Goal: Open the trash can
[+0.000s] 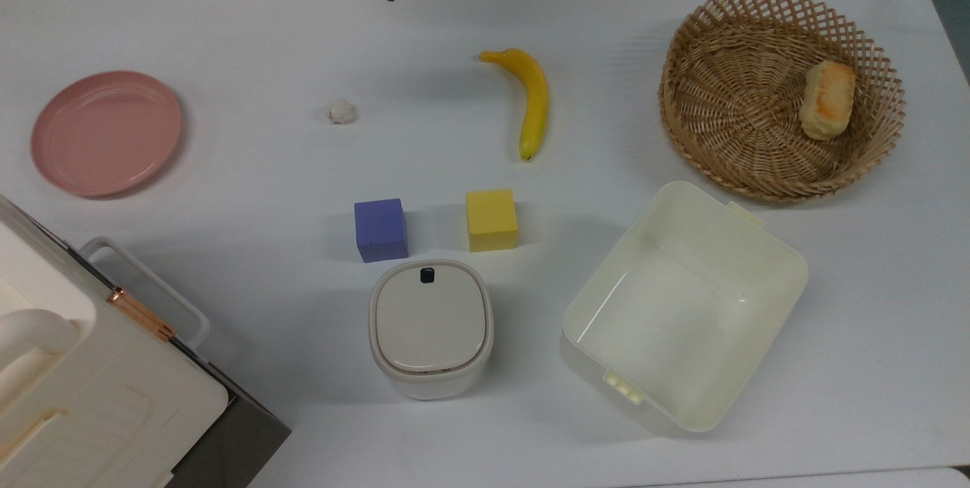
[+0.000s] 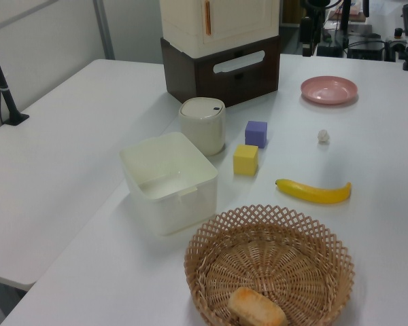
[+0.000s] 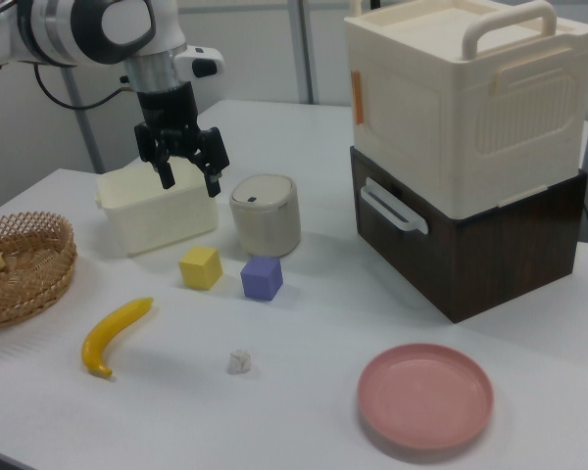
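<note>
Right view has the claw spread wide, empty, high above the table; trash can sits off to the side, lid shut, so move over and descend onto its black button.

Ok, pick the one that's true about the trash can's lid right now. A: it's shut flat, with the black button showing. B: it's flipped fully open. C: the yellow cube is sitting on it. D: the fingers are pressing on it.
A: the trash can has its lid lying flat and closed with the small black button visible near the edge, and the gripper hangs in the air away from it.
</note>
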